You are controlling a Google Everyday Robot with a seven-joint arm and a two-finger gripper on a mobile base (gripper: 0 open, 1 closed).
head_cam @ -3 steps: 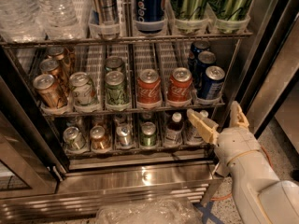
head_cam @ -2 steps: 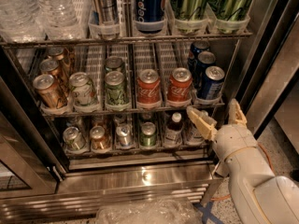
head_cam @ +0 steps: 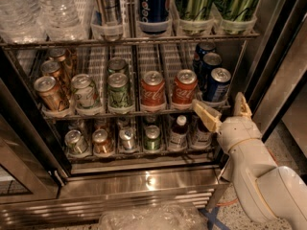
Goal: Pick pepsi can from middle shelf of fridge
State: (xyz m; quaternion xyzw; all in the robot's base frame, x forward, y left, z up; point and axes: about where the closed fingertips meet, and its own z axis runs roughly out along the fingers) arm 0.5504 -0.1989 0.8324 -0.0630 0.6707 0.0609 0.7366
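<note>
The pepsi can [head_cam: 218, 84] is a short dark blue can with a silver top at the right end of the middle shelf [head_cam: 129, 113], with two more blue cans behind it. My gripper [head_cam: 221, 107] is open, just below and in front of the can. One cream finger [head_cam: 206, 114] points left under the shelf's front edge and the other finger [head_cam: 241, 104] rises to the can's right. The gripper does not touch the can. The fridge [head_cam: 144, 181] stands open, its steel base panel below.
Two red cola cans [head_cam: 169, 89] stand left of the pepsi can, then green, white and gold cans. Tall cans and water bottles [head_cam: 38, 8] fill the upper rack. Mostly small cans [head_cam: 178, 132] line the lower rack. The dark door frame [head_cam: 283, 75] is close on the right.
My gripper has moved slightly toward the middle shelf's front edge, closer under the pepsi can. The cans have not moved.
</note>
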